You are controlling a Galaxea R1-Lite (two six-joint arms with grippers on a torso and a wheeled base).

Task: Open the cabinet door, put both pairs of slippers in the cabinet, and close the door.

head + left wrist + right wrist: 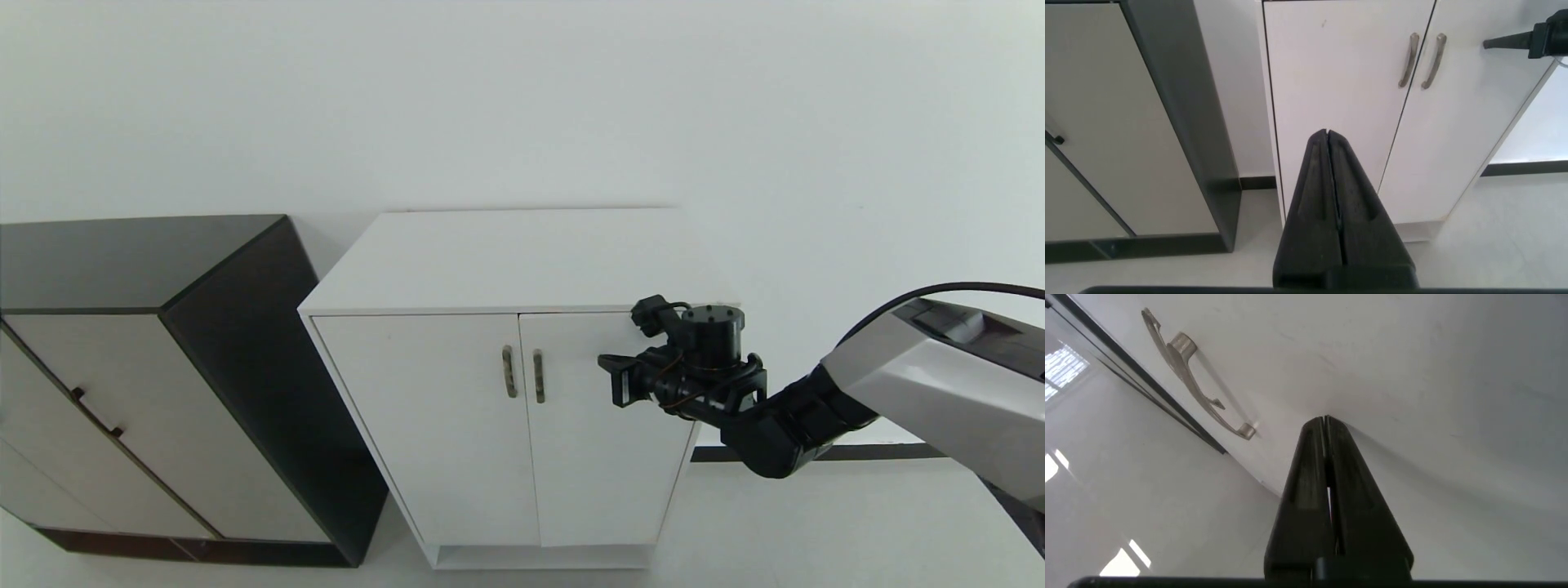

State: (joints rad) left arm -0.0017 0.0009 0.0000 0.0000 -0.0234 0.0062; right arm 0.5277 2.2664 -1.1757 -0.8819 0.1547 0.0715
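Door handle [539, 376] lies just beside right pincer [614, 382].

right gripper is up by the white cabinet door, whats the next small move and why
Probably open the right gripper and ease it sideways to the right door's handle. Both doors of the white cabinet are closed. The gripper is shut, with its tip at the door panel beside the handle, not around it. The door has to be opened first.

The cabinet [424, 425] stands against the wall [522, 98], a second cabinet [122, 269] at its left.
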